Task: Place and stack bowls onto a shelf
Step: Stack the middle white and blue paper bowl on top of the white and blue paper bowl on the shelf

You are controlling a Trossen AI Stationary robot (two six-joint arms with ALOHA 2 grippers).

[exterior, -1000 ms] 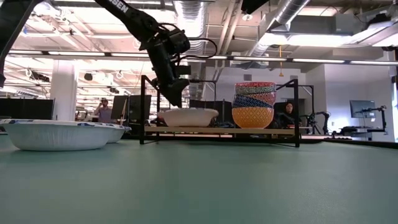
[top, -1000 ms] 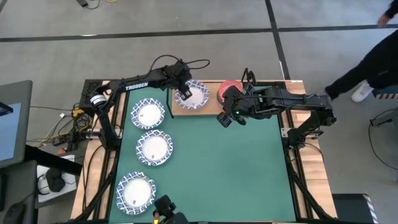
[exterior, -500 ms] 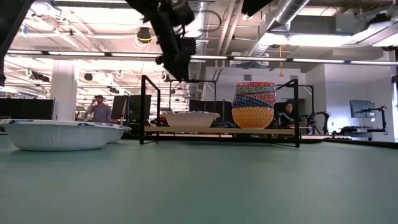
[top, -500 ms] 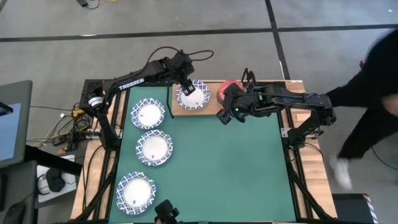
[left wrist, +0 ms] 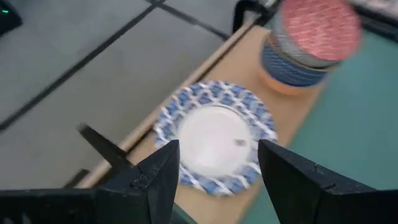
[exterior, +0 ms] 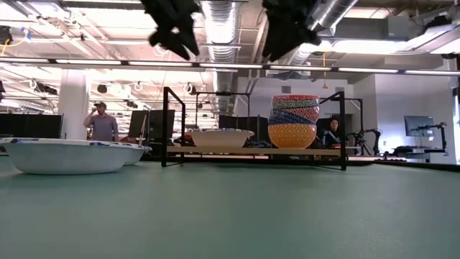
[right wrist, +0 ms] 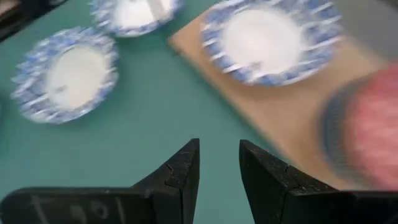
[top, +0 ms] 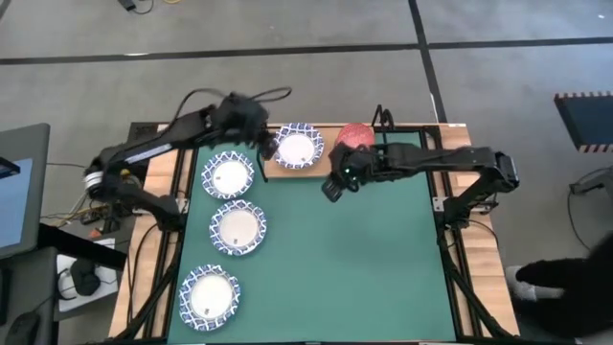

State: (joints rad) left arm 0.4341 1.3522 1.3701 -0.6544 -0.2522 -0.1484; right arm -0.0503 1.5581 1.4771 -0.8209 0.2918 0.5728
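The large green mat (top: pixel 316 259) carries three white blue-rimmed bowls (top: pixel 238 228) in a column along its nine o'clock edge. At twelve o'clock, the light wooden shelf (top: pixel 321 168) holds a fourth white bowl (top: pixel 295 149) beside the stacked coloured bowls (top: pixel 354 134), red on top. My left gripper (top: pixel 251 120) hangs empty, fingers half open, at the shelf's nine o'clock end. My right gripper (top: pixel 330 190), narrowly parted and empty, hovers over the mat just off the shelf's six o'clock edge.
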